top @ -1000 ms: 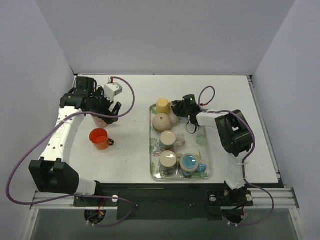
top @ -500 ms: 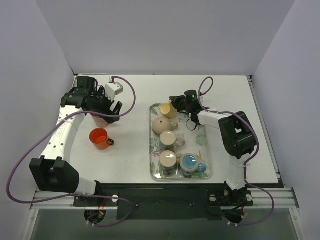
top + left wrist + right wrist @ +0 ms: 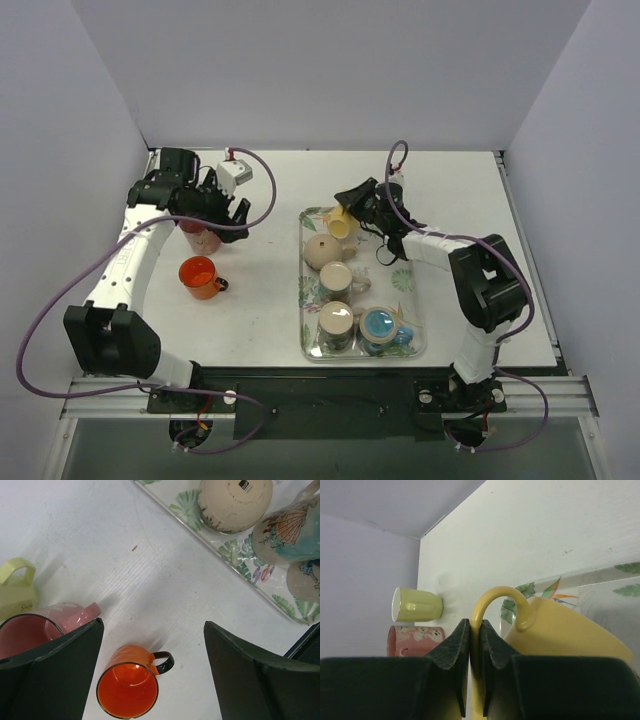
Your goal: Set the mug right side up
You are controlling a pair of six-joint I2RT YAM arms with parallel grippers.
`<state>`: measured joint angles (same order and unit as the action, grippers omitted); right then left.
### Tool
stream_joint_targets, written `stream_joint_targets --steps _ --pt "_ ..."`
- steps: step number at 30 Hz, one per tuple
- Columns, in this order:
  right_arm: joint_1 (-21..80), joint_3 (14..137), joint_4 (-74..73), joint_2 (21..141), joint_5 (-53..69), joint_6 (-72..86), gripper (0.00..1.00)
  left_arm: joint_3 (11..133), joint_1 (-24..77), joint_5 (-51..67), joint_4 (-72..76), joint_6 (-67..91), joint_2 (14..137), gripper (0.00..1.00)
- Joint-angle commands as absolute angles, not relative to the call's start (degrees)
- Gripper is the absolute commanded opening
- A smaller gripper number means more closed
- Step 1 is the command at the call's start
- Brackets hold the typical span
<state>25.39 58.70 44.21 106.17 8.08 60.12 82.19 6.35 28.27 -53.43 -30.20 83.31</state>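
The yellow mug [image 3: 340, 222] hangs tilted on its side above the far left corner of the leaf-patterned tray [image 3: 410, 280], its mouth facing the near left. My right gripper [image 3: 354, 207] is shut on the mug's handle; the right wrist view shows the fingers [image 3: 475, 625] clamping the yellow handle loop with the mug body [image 3: 565, 635] to the right. My left gripper [image 3: 218, 214] is open and empty, hovering over the table near the pink mug [image 3: 203, 238]; its jaws [image 3: 152, 625] stand wide apart above the orange mug [image 3: 127, 687].
A cream mug [image 3: 323, 246] stands upside down in the tray. Three upright mugs [image 3: 336, 277] [image 3: 335, 322] [image 3: 381, 326] fill the near part of the tray. The orange mug [image 3: 200, 275], the pink mug and a pale green mug [image 3: 15, 587] stand on the table at left.
My right gripper has lifted the yellow mug off the tray by its handle and tipped it from upside down onto its side. My left gripper has shifted slightly away.
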Motion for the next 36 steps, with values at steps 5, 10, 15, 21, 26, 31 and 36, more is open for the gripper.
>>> stream_joint_targets --steps 5,10,15,21,26,31,36 --pt "26.54 57.66 58.16 93.79 17.74 37.62 0.00 90.35 6.68 39.19 -55.11 -31.73 85.34 0.92" --pt "26.89 56.78 60.11 88.60 23.97 33.76 0.00 94.64 6.24 48.74 -60.44 -38.37 85.43 0.92" --pt "31.19 56.42 52.86 77.29 30.66 23.22 0.00 102.56 6.33 56.94 -69.33 -43.15 86.74 0.92" --pt "33.75 53.80 50.80 68.13 39.54 18.28 0.00 110.91 9.65 67.15 -76.89 -49.82 88.42 0.92" --pt "35.68 52.38 50.27 62.76 43.41 17.41 0.00 116.79 17.48 62.05 -79.10 -52.82 89.73 0.92" --pt "38.23 52.56 47.90 60.56 44.47 14.51 0.00 122.86 20.56 66.79 -80.68 -53.34 92.02 0.93" --pt "39.72 52.47 47.46 59.77 44.12 13.97 0.00 123.84 23.99 64.61 -78.77 -53.36 94.12 0.93"
